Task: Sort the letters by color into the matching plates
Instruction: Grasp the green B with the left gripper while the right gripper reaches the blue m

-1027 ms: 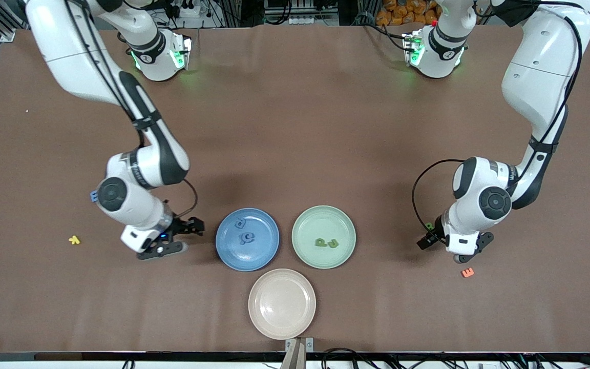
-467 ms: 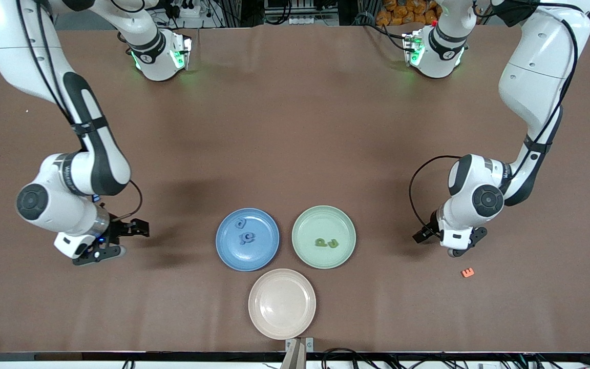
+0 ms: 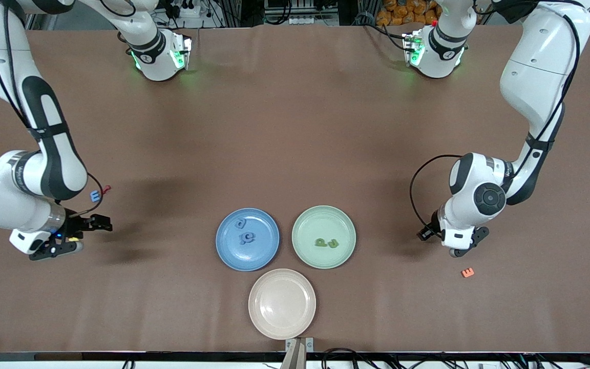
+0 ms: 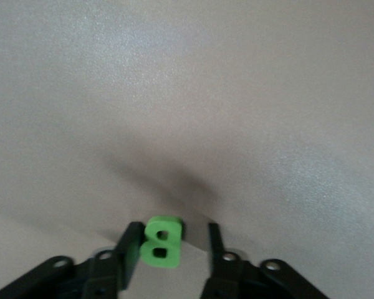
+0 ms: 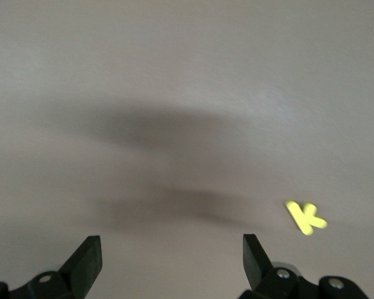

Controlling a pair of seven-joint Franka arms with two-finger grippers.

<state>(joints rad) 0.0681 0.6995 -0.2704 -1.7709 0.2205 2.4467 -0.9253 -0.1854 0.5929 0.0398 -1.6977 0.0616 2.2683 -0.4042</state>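
Two blue letters lie in the blue plate, and two green letters lie in the pale green plate. Low over the table toward the left arm's end, my left gripper straddles a green letter B. In the left wrist view the left gripper is part-narrowed. One finger touches the B and a gap shows at the other. My right gripper hangs open and empty toward the right arm's end. Another blue letter lies on the table close by.
A beige plate sits nearer the front camera than the two colored plates. An orange letter E lies close to the left gripper. A yellow letter K lies just ahead of the right gripper, and a small red letter lies beside the loose blue one.
The right arm swung away from the blue plate toward its own end of the table. The left gripper settled over the green B and its jaws narrowed.
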